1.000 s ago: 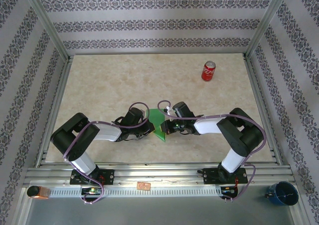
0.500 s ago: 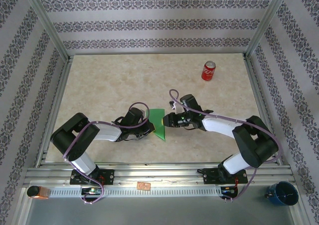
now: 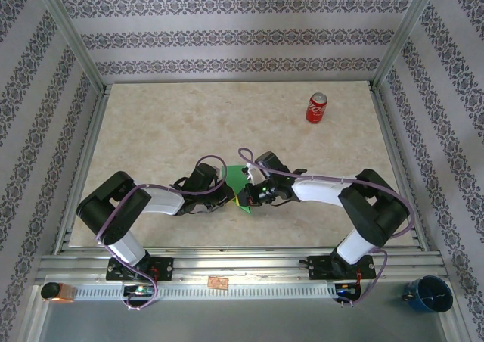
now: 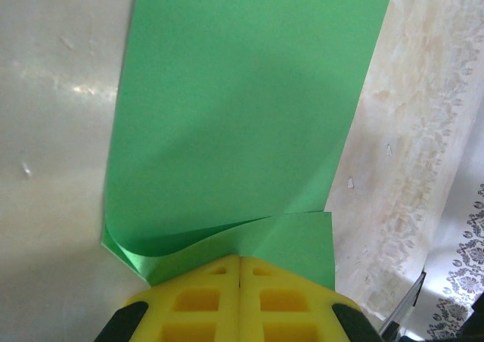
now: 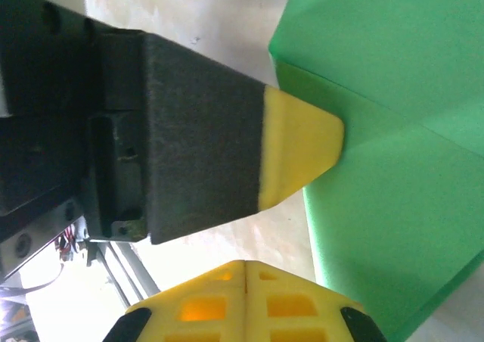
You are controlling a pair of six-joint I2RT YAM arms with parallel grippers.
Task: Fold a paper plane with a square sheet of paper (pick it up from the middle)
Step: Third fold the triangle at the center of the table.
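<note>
Red soda can [image 3: 316,108], white script illegible; green paper [image 4: 242,115] plain, unmarked.

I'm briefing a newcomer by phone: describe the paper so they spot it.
On the beige table, look near the front, where the left gripper and right gripper meet. The green paper lies there, partly folded: the only green thing, unlike the red can.

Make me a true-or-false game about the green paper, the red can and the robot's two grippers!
1. The square sheet of paper lies between the two grippers. True.
2. The red soda can sits on the paper. False: it is far off, toward the back right of the table.
3. The left gripper is wide open. False: its fingers are shut, with the tips at the paper's folded edge.
4. The right gripper is shut. True.
</note>
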